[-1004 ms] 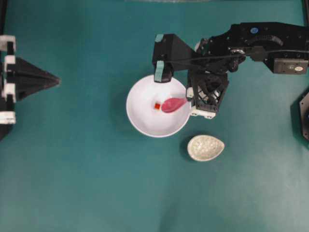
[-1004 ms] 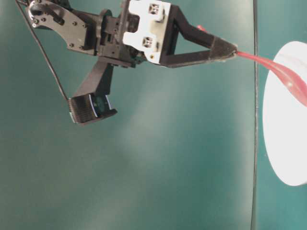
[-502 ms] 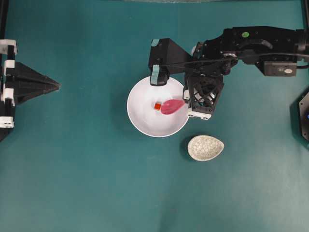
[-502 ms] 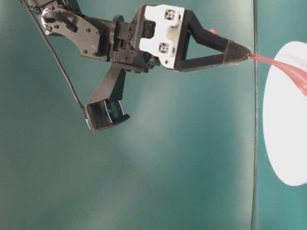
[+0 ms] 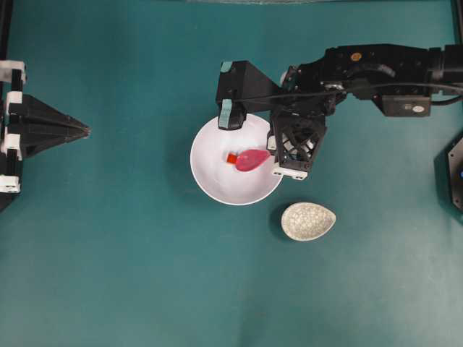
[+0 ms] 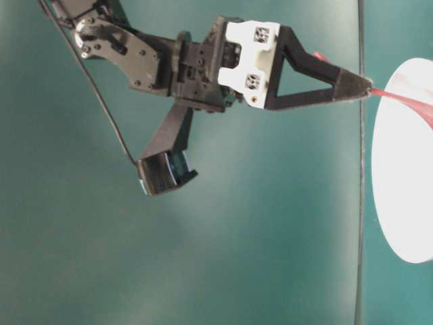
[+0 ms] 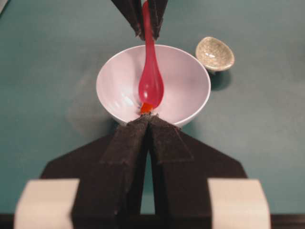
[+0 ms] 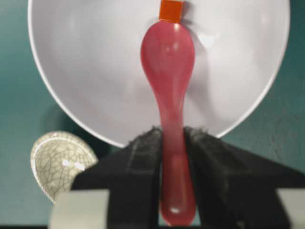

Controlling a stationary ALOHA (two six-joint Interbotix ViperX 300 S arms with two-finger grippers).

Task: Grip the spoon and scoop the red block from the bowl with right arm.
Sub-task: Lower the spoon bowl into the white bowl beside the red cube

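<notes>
Right end effector (image 8: 172, 138) clamps spoon (image 8: 169, 81) | advanced left | tip now touching red block (image 8: 171, 10)

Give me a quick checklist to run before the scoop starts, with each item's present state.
1. Right pincer shut on the spoon handle: ok.
2. Spoon tip at the block: ok, the tip meets its near side.
3. Block inside the bowl: ok.
4. Block on the spoon: not ok, it sits just off the tip.
5. Left pincer away from the bowl: ok, parked at the table's left edge, jaws closed.
6. Spoon rest apart from the bowl: ok.
</notes>
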